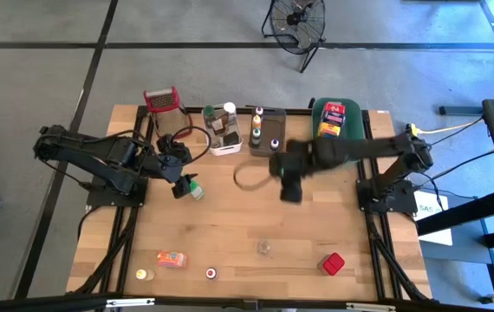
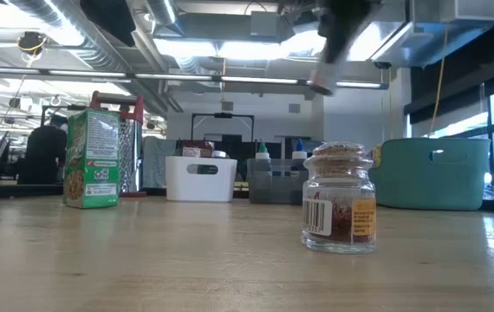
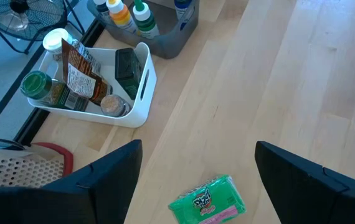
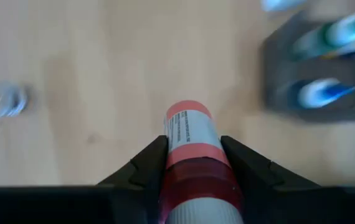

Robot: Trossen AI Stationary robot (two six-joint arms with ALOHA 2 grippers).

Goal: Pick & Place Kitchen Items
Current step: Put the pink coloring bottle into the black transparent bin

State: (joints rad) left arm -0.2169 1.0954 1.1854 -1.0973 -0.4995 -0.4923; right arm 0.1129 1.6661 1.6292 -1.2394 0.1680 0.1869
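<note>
My right gripper (image 1: 290,187) hangs over the middle of the table, shut on a small bottle (image 4: 189,134) with a white label and a red band. My left gripper (image 1: 182,185) is at the left, open, above and beside a green box (image 3: 208,202) that stands upright on the wood (image 2: 91,158). Its fingers (image 3: 103,180) are clear of the box. A glass spice jar (image 2: 340,199) stands near the front middle. An orange box (image 1: 172,258), a small yellow jar (image 1: 144,275), a red-capped jar (image 1: 211,274) and a red box (image 1: 332,263) sit along the near edge. My right gripper pinches the bottle by its red-banded body (image 4: 193,168) between its two fingers (image 4: 146,163). The fingers point steeply down and lie along the bottle, whose labelled end sticks out past the fingertips. The bottle is lifted well clear of the table (image 2: 322,80).
At the far edge stand a white tub (image 1: 223,132) with jars and packets, a grey tub (image 1: 266,132) with squeeze bottles, and a green tub (image 1: 338,117) holding boxes. A red-topped grater (image 1: 162,100) is far left. A dark cable loop (image 1: 247,178) hangs at my right gripper.
</note>
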